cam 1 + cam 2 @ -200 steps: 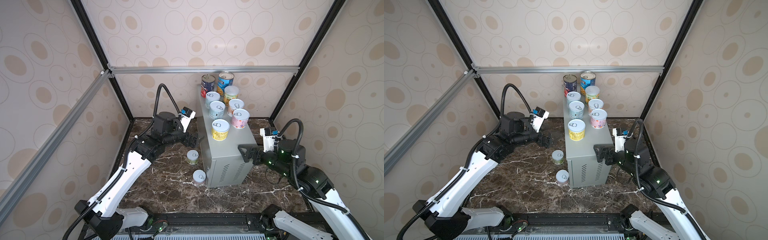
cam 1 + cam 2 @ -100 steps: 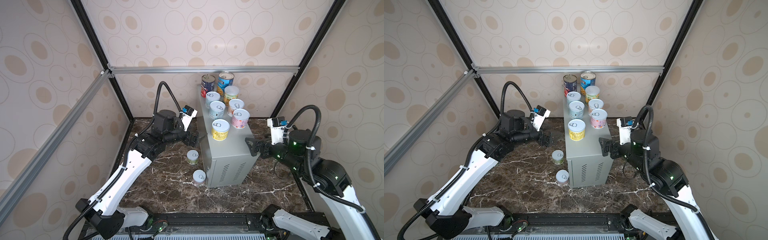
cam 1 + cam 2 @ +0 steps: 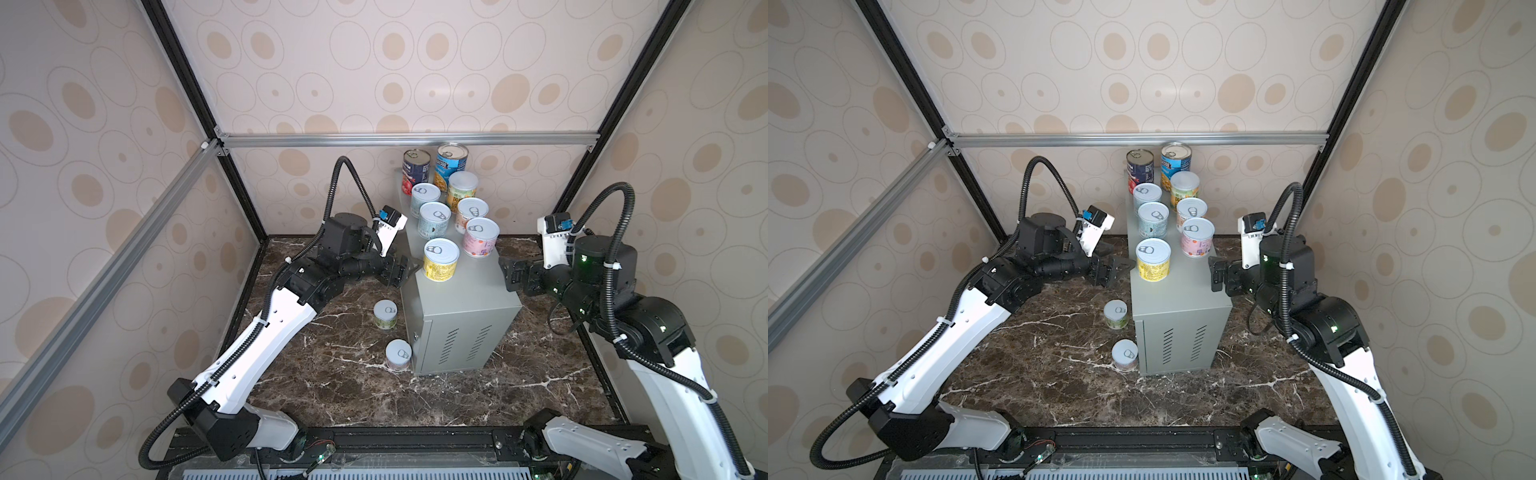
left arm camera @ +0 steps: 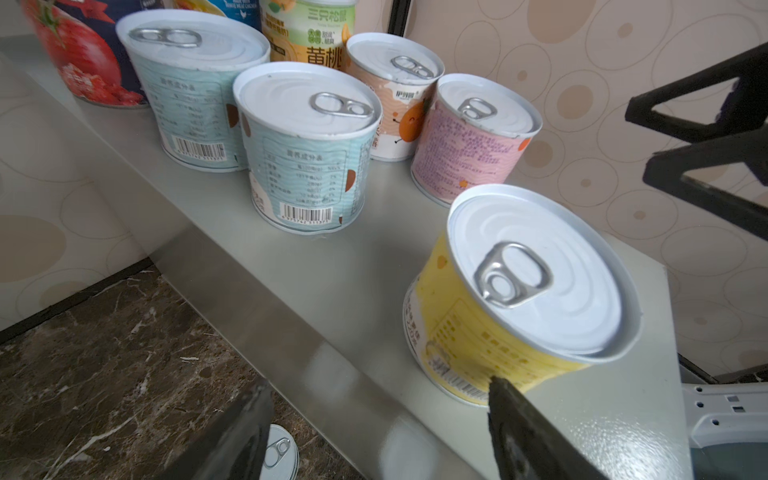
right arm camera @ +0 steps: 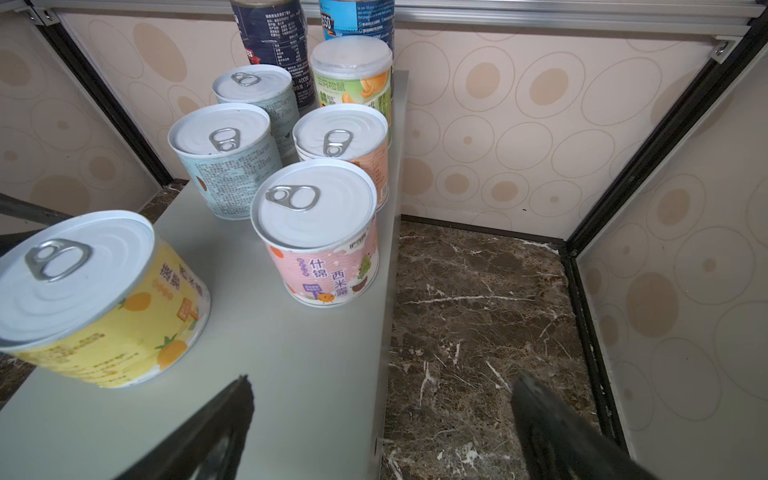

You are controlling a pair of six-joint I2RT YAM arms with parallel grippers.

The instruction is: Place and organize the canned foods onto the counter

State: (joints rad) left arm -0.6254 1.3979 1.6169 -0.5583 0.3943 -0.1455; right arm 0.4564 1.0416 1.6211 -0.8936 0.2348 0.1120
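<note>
Several canned foods stand in two rows on the grey counter [image 3: 469, 299] [image 3: 1179, 295]. Nearest the front are a yellow can [image 3: 440, 259] [image 4: 515, 299] [image 5: 95, 299] and a pink can [image 3: 481, 237] [image 5: 320, 232]. Two short cans, a green one [image 3: 385, 314] [image 3: 1116, 314] and a pale one [image 3: 398, 354] [image 3: 1125, 354], sit on the marble floor left of the counter. My left gripper [image 3: 401, 270] [image 3: 1106, 270] [image 4: 374, 395] hovers at the counter's left edge beside the yellow can, open and empty. My right gripper [image 3: 509, 274] [image 3: 1219, 274] [image 5: 382, 399] hangs open over the counter's right edge.
The dark marble floor [image 3: 340, 386] surrounds the counter, with patterned walls close on three sides. Black frame posts [image 3: 582, 187] stand in the back corners and a metal rail [image 3: 407, 139] crosses the back wall.
My right arm has lifted and its gripper has risen higher above the counter's right edge. My left gripper has edged slightly closer to the counter's left edge.
</note>
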